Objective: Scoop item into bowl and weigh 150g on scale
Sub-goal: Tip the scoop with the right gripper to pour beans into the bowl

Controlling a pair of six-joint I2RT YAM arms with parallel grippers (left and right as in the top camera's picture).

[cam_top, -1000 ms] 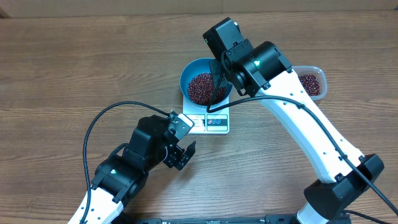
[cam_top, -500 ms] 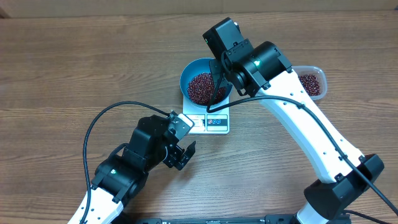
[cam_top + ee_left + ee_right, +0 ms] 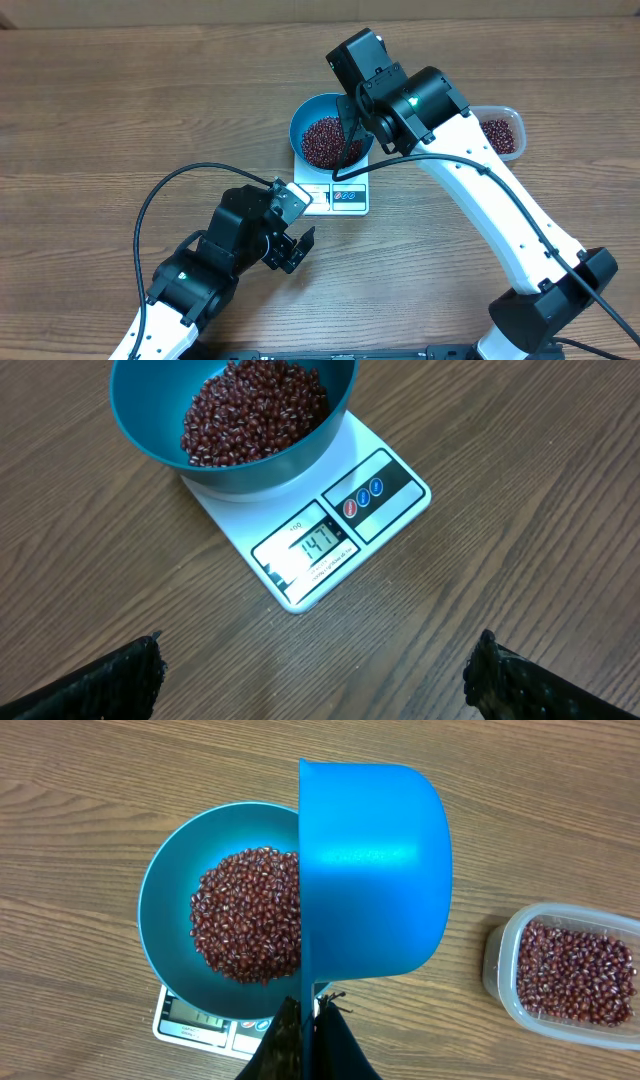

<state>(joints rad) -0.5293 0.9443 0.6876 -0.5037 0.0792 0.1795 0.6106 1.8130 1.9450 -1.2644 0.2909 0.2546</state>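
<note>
The blue bowl (image 3: pixel 299 122) sits on the white scale (image 3: pixel 347 198) and holds a heap of red-brown beans (image 3: pixel 322 142). In the left wrist view the scale (image 3: pixel 385 510) shows 147 under the bowl (image 3: pixel 135 430) of beans (image 3: pixel 255 410). My right gripper (image 3: pixel 310 1020) is shut on the handle of a blue scoop (image 3: pixel 375 870). The scoop is turned on its side over the right rim of the bowl (image 3: pixel 165 910); its inside is hidden. My left gripper (image 3: pixel 315 670) stands open over bare table in front of the scale, nothing between its fingers; from overhead the left gripper (image 3: pixel 295 250) is front-left of the scale.
A clear plastic tub (image 3: pixel 498 133) with more beans stands right of the bowl, also seen as the tub (image 3: pixel 570 970) in the right wrist view. The right arm reaches in from the front right, and the left arm's cable loops over the table at front left.
</note>
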